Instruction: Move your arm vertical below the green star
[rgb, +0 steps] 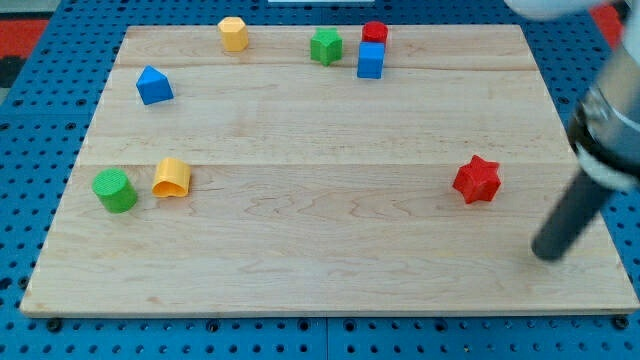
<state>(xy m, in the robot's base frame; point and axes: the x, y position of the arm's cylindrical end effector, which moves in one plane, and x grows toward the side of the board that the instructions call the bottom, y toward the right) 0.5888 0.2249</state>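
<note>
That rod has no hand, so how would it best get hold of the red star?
I cannot grip, only push. My tip, now to the view's lower right of the red star, would probably do best pressed into a notch between two of its points on that side: a notch should stop the rod slipping off.

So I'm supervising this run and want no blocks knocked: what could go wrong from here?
My tip sits at the view's right, far from the green star at the top. A direct sweep could clip the red star. Stopping too high risks nudging the green star or the blue cube beside it.
</note>
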